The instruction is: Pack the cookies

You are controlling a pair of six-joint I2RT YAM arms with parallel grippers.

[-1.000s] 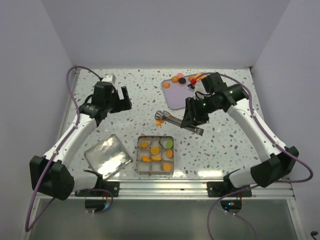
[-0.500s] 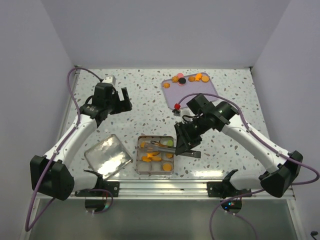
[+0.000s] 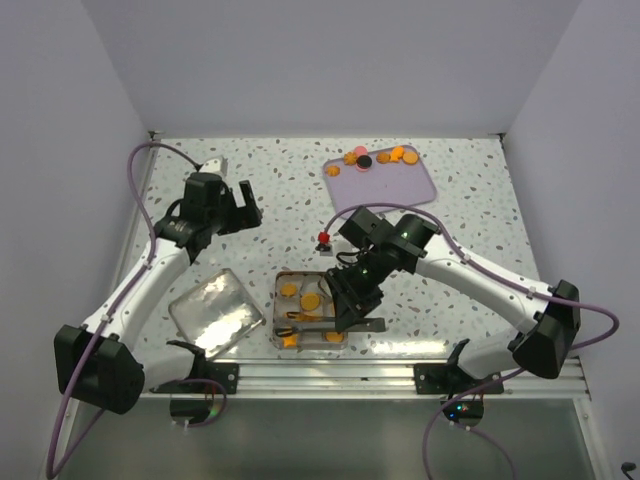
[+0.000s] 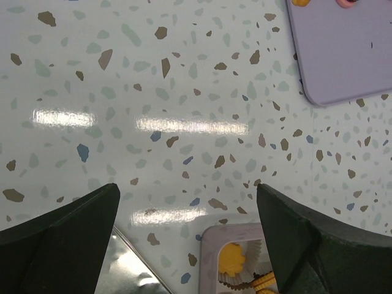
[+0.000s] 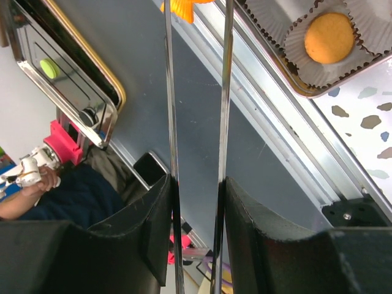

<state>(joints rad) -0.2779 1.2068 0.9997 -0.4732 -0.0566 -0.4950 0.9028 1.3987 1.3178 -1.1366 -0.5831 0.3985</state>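
My right gripper (image 3: 350, 308) is shut on metal tongs (image 5: 169, 122) and hangs over the square tin (image 3: 310, 347) at the near middle. The tongs' tips pinch an orange cookie (image 5: 184, 7). The tin holds white paper cups with several orange cookies (image 3: 311, 300); one of these (image 5: 329, 38) shows in the right wrist view. More cookies (image 3: 383, 157), orange, pink and dark, lie at the far edge of the purple tray (image 3: 385, 190). My left gripper (image 3: 245, 200) is open and empty above bare table, far left of the tin (image 4: 215, 257).
The tin's shiny lid (image 3: 215, 312) lies on the table left of the tin, and its corner shows in the left wrist view (image 4: 131, 272). The purple tray's corner (image 4: 343, 55) is at the top right of that view. The table's metal front rail (image 3: 330, 372) runs just in front of the tin.
My right arm has swung from beside the purple tray down and left over the tin, carrying the tongs. The left arm has barely moved.
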